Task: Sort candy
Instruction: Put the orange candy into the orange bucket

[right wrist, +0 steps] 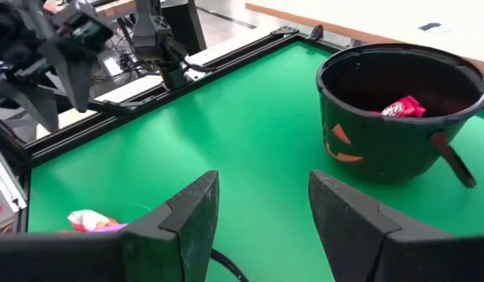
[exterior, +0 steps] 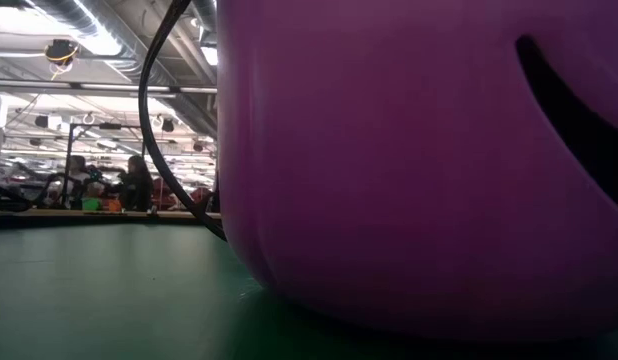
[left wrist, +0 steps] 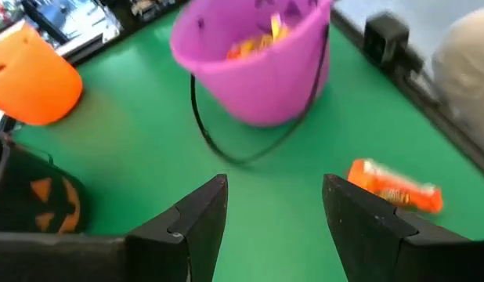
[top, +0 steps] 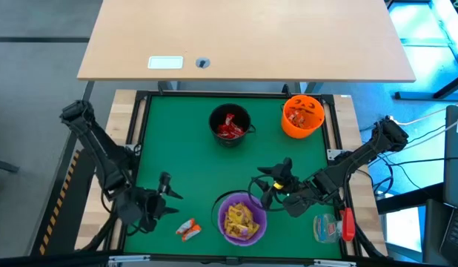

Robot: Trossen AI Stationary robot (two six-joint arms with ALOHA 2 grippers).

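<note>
Three pumpkin-face bowls stand on the green mat: a black one (top: 230, 122) holding red candy (right wrist: 402, 107), an orange one (top: 302, 116) holding orange candy, and a purple one (top: 241, 219) holding yellow candy (top: 240, 221). Two loose orange-wrapped candies lie flat on the mat left of the purple bowl, also seen as the orange candies (left wrist: 395, 186) in the left wrist view. My left gripper (top: 170, 197) hovers open just left of and above those candies, empty (left wrist: 275, 188). My right gripper (top: 260, 185) hangs open and empty (right wrist: 263, 180) over the purple bowl's far rim.
A clear plastic item with a red part (top: 333, 226) lies at the near right, on the mat. The purple bowl's black handle (left wrist: 226, 149) droops onto the mat. A wooden table (top: 244, 37) stands beyond the far edge. Bare mat lies in the middle and far left.
</note>
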